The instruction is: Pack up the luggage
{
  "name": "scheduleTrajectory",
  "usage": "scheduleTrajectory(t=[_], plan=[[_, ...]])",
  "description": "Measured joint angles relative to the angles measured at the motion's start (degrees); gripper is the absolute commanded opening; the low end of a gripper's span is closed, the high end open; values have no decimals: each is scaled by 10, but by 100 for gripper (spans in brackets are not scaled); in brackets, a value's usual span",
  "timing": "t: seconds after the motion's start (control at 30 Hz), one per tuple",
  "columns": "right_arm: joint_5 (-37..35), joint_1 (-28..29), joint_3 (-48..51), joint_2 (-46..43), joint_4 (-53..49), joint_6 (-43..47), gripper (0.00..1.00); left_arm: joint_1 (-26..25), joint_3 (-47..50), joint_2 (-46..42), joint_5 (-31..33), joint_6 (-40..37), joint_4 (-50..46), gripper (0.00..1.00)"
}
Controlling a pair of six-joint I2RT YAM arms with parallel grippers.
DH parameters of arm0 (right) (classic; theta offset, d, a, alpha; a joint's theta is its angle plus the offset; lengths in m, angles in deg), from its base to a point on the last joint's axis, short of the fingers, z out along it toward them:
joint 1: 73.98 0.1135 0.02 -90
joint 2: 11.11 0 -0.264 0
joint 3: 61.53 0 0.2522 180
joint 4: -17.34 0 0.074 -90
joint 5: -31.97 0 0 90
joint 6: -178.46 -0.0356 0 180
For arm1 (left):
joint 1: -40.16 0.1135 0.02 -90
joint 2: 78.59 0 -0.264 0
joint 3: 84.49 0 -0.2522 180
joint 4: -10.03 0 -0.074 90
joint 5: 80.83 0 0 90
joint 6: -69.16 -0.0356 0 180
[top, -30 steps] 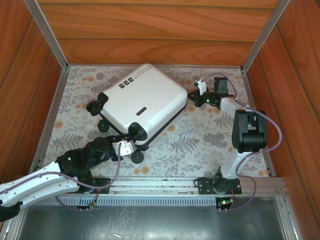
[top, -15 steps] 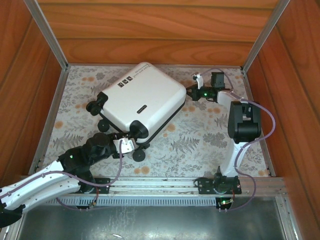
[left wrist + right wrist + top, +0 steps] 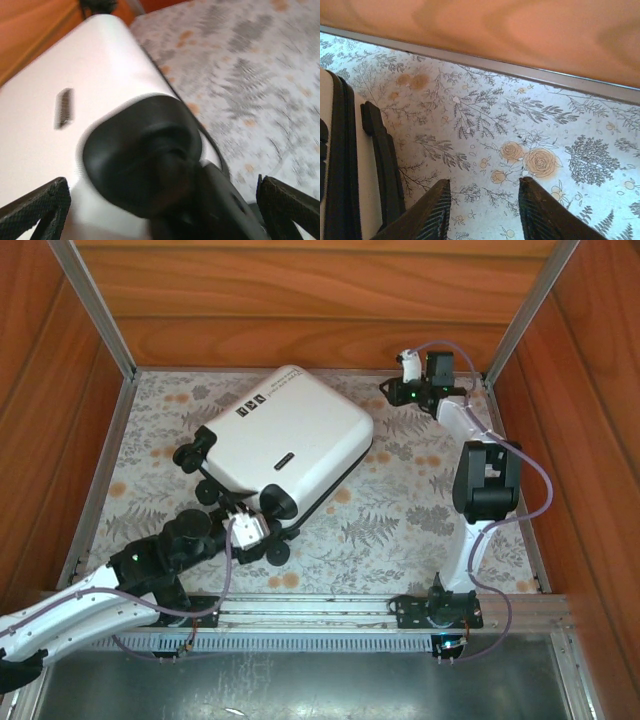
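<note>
Left jaws wide around luggage (image 3: 285, 440) wheel corner; right jaws parted nearby.

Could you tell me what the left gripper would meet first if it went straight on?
Most likely the luggage: its black wheel housing lies just ahead of the open left gripper, between its fingers.

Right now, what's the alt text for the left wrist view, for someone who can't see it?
Blurry close-up of the white luggage, its black wheel housing framed by the wide-open fingers of the left claw at the bottom corners. A floral table cover shows to the right.
</note>
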Motion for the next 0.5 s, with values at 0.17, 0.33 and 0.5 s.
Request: scheduleTrajectory(t=[0.17,0.33,0.5], plan=[[13,1,-67,5,-77,-16,32,0,-165,102,183,174,-65,100],[35,3,-129,32,-147,-25,31,7,-333,211,394,436,-263,72],[51,14,-172,60,-219,-18,31,77,-395,295,422,656,-463,25]])
